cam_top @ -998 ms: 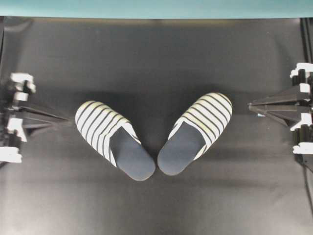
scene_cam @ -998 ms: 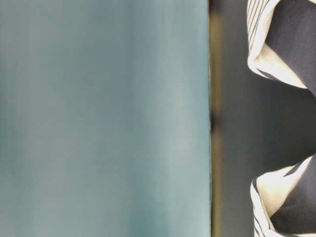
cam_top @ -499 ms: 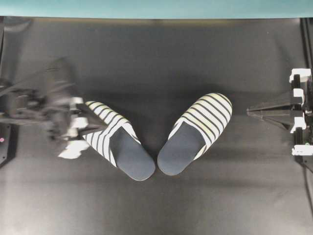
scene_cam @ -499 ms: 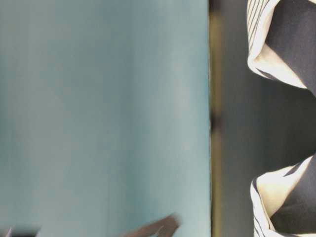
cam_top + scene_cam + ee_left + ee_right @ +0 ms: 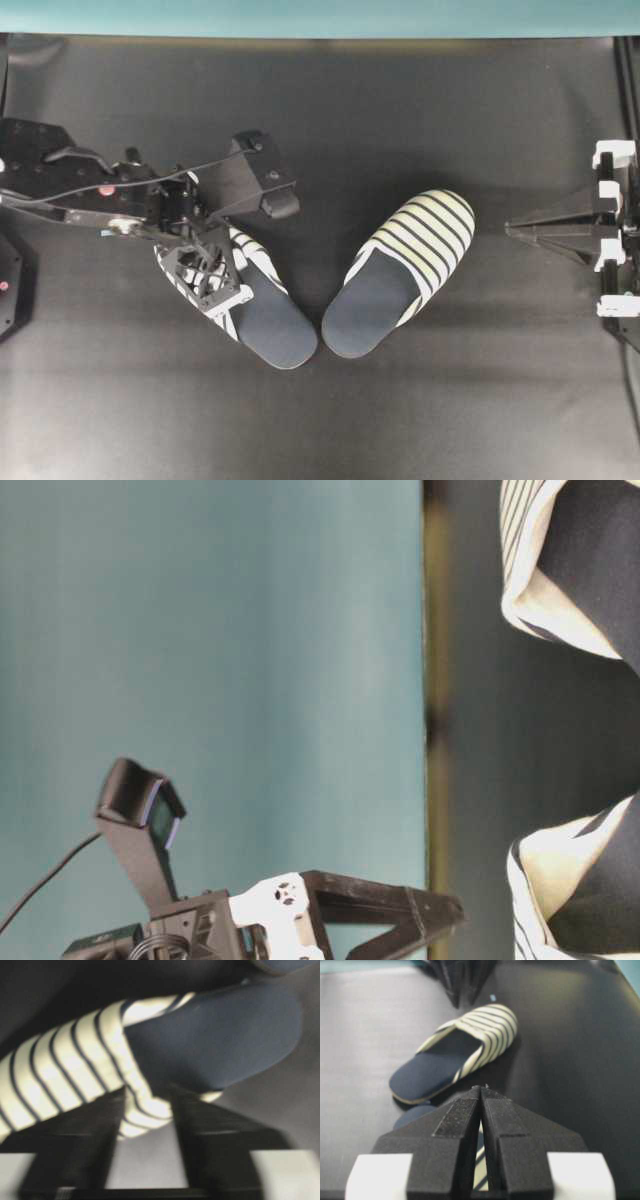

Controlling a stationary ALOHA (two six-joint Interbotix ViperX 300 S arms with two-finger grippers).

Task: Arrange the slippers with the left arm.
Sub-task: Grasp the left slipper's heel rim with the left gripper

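The left arm (image 5: 120,195) reaches in from the left edge of the black table (image 5: 400,130) and bends down at the wrist over the left slipper (image 5: 262,320). Its left gripper (image 5: 205,272) hangs over that slipper's striped toe cover, jaws partly apart; the wrist view shows the two fingers (image 5: 75,1135) straddling the cover's edge, though blur hides whether they touch it. Nothing is held.

Two seconds ago this arm was folded back at the table's left edge with its jaws together; since then it has swung out over the slipper and spread them.

The right slipper (image 5: 400,270) lies just beside the left one, heels nearly meeting, toes splayed apart; neither has shifted. Beyond them the right gripper (image 5: 512,225) rests with jaws pressed together, well clear of the right slipper.
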